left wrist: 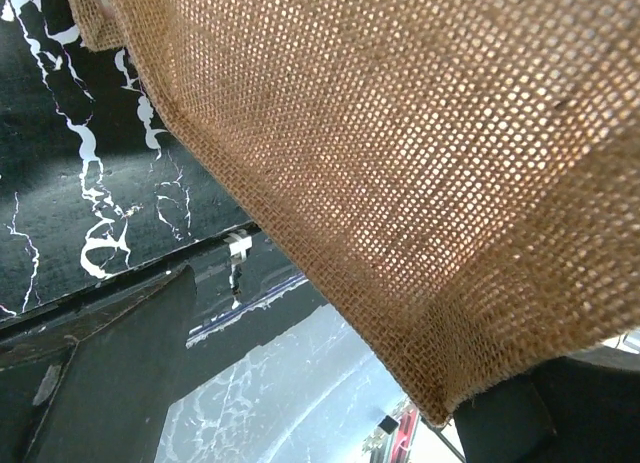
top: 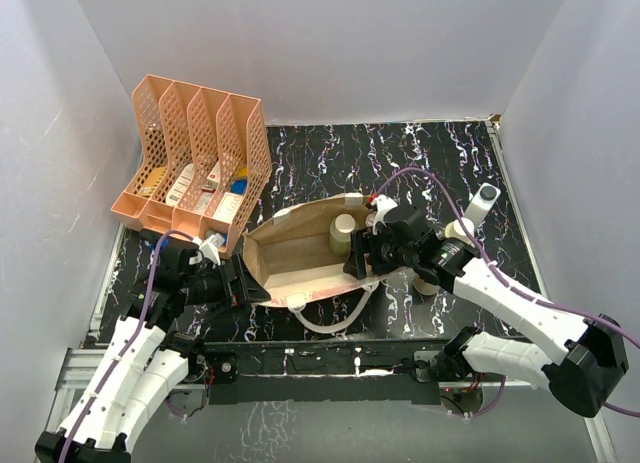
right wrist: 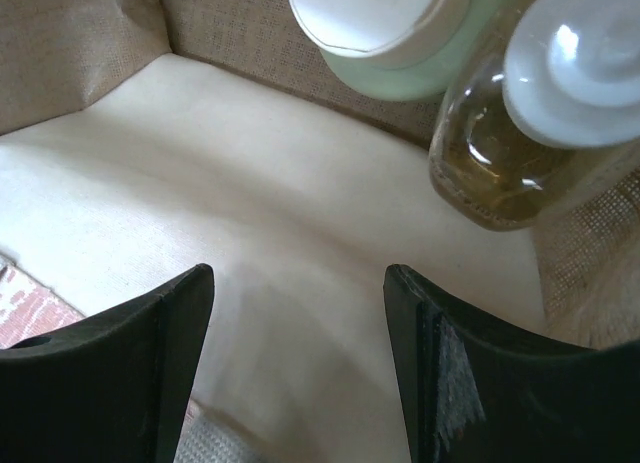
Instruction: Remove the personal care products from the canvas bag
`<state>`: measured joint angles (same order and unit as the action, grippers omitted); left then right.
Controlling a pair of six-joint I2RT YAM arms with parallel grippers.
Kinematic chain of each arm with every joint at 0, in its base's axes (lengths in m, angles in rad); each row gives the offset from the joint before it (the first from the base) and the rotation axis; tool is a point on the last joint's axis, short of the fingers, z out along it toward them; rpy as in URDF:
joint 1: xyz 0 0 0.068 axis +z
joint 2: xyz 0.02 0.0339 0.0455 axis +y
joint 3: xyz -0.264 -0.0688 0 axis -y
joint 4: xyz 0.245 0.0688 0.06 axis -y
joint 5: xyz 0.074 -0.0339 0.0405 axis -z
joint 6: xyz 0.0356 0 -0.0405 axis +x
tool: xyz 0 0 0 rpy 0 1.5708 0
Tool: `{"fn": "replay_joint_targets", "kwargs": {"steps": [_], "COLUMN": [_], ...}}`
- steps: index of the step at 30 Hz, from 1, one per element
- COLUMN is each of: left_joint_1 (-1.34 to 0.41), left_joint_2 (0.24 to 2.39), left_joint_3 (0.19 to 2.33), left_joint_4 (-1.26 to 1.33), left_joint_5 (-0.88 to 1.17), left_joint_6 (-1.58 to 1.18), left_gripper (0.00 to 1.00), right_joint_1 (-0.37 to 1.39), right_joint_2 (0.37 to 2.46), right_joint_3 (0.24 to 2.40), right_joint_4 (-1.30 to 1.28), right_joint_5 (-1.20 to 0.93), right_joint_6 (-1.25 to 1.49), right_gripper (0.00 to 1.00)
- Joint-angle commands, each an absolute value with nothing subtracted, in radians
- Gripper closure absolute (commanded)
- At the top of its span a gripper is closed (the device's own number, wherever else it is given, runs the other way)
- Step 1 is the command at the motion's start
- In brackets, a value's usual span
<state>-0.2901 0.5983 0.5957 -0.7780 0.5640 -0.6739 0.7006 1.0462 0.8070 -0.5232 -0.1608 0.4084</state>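
Observation:
The tan canvas bag (top: 296, 251) lies open in the middle of the table, its white handle (top: 335, 321) trailing toward the front. A cream bottle with a white cap (top: 343, 232) stands inside at its right end. The right wrist view shows that bottle (right wrist: 385, 33) and a small clear bottle with a white cap (right wrist: 520, 133) on the bag's pale lining (right wrist: 250, 183). My right gripper (top: 357, 255) (right wrist: 298, 283) is open and empty inside the bag, short of the bottles. My left gripper (top: 243, 283) (left wrist: 330, 363) is open at the bag's left end, with woven fabric (left wrist: 420, 163) over it.
An orange-pink mesh rack (top: 195, 163) with small boxes stands at the back left. A slim white-grey bottle (top: 483, 205), a cream-capped bottle (top: 460, 230) and another bottle (top: 426, 283) stand on the black marbled table (top: 400, 163) right of the bag, close to my right arm.

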Motion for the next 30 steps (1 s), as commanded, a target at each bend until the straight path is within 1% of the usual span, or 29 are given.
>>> {"fn": "replay_joint_targets", "kwargs": {"steps": [1, 8, 12, 17, 23, 30], "left_joint_1": [-0.289, -0.29, -0.29, -0.29, -0.289, -0.29], "left_joint_2": [0.603, 0.62, 0.63, 0.614, 0.62, 0.63], "left_joint_3": [0.571, 0.574, 0.567, 0.557, 0.568, 0.585], "left_joint_4": [-0.779, -0.774, -0.768, -0.768, -0.745, -0.758], "left_joint_5": [0.567, 0.579, 0.584, 0.585, 0.572, 0.571], "left_joint_6": [-0.676, -0.671, -0.661, -0.661, -0.66, -0.637], "left_gripper": [0.06, 0.06, 0.06, 0.06, 0.06, 0.06], "right_joint_1": [0.719, 0.767, 0.79, 0.837, 0.866, 0.868], "right_joint_2": [1.07, 1.187, 1.241, 1.295, 1.343, 1.395], "right_joint_3": [0.818, 0.946, 1.009, 1.117, 1.202, 1.245], "right_joint_4": [-0.464, -0.44, -0.398, -0.413, -0.487, -0.494], "right_joint_5": [-0.083, 0.041, 0.051, 0.104, 0.288, 0.414], "right_joint_6": [0.419, 0.4, 0.404, 0.383, 0.35, 0.32], "right_gripper": [0.29, 0.25, 0.24, 0.24, 0.24, 0.24]}}
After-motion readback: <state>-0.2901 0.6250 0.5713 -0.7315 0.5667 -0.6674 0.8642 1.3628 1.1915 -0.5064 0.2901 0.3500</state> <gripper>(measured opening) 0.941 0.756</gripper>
